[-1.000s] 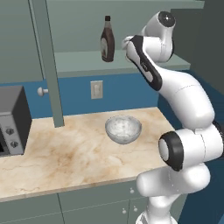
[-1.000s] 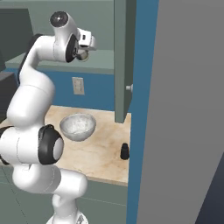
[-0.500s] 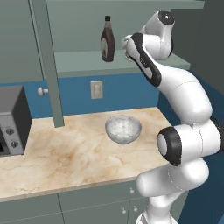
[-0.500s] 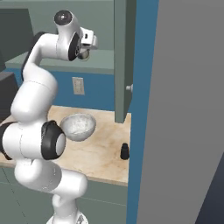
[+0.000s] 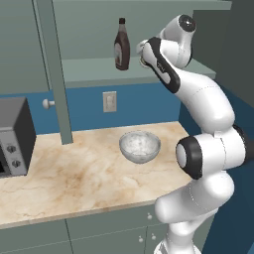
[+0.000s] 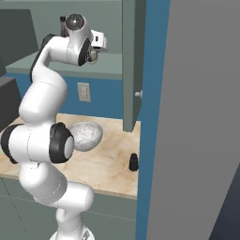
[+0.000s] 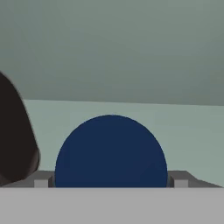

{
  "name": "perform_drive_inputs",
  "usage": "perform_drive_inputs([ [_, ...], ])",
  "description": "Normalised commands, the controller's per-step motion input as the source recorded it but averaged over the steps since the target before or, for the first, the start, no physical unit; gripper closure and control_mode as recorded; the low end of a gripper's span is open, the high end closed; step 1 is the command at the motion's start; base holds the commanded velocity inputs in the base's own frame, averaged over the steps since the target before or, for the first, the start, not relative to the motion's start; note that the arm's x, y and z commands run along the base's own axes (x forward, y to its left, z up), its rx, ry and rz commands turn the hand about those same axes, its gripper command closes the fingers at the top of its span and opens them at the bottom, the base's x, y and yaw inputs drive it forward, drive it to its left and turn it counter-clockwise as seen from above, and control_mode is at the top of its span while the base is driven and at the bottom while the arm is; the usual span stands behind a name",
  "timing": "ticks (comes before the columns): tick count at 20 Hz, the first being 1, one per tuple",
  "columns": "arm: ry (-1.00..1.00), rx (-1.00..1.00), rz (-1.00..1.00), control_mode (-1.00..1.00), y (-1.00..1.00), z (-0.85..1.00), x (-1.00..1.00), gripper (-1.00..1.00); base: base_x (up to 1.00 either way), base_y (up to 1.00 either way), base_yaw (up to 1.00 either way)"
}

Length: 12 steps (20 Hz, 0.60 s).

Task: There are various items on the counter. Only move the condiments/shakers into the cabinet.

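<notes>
Syrup bottle [image 5: 122, 44] already stands on the cabinet shelf [image 5: 84, 69], just left of the gripper [image 7: 110, 181], which clutches the blue-lidded jar [image 7: 111, 151] above that shelf. Bowl [image 5: 140, 146] waits far below on the counter [image 5: 74, 173]; black shaker [image 6: 134, 162] remains, lower right.

Veined, polished stone counter [image 5: 74, 173]; on it a mottled grey-white bowl [image 5: 140, 146]; matt painted cabinet [image 5: 89, 69] shelf holds glossy syrup bottle [image 5: 121, 44]

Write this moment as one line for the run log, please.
gripper: shut on blue-lidded jar, at cabinet shelf | syrup bottle: on shelf | black shaker: on counter
</notes>
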Motion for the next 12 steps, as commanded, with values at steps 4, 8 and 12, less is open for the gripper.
perform_drive_inputs([
  [4,-0.02,0.0,0.02,-1.0,0.0,-0.13,0.33,-1.0,0.0,0.0,0.0],
  [8,-0.01,0.0,0.0,-1.0,0.0,-0.09,0.31,-1.0,0.0,0.0,0.0],
  [12,-0.04,0.0,0.0,-1.0,0.03,-0.08,0.27,-1.0,0.0,0.0,0.0],
])
